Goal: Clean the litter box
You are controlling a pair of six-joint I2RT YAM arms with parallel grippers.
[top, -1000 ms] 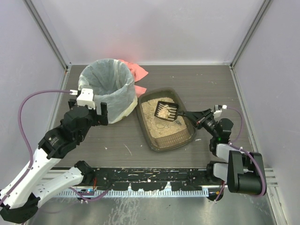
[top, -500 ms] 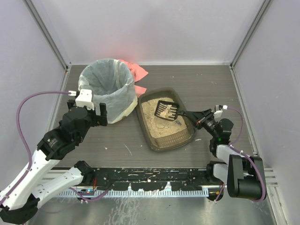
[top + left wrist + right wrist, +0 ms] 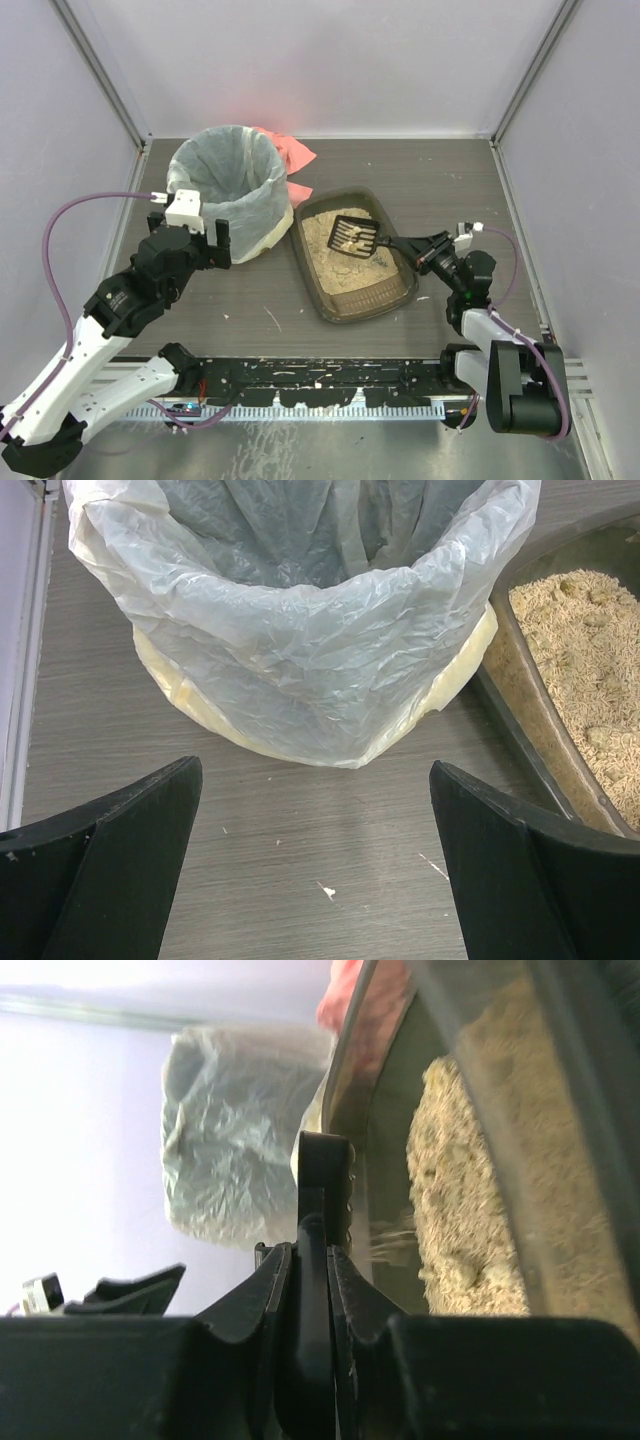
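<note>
The dark smoky-brown litter box (image 3: pixel 398 300) with tan litter sits mid-table; its rim and litter also show in the left wrist view (image 3: pixel 520 695) and in the right wrist view (image 3: pixel 465 1200). My right gripper (image 3: pixel 418 248) is shut on the handle of the black slotted scoop (image 3: pixel 353 236), which hangs over the box's far half with pale clumps on it. In the right wrist view the handle (image 3: pixel 312 1290) is clamped between both fingers. My left gripper (image 3: pixel 200 240) is open and empty, just in front of the white-lined bin (image 3: pixel 228 190), also seen in the left wrist view (image 3: pixel 300 630).
A pink cloth (image 3: pixel 290 152) lies behind the bin. Grey walls close the table at the back and both sides. Small white specks (image 3: pixel 327 890) dot the wood surface between my left fingers.
The scoop has stayed over the same part of the box with its load. The left arm has barely moved.
</note>
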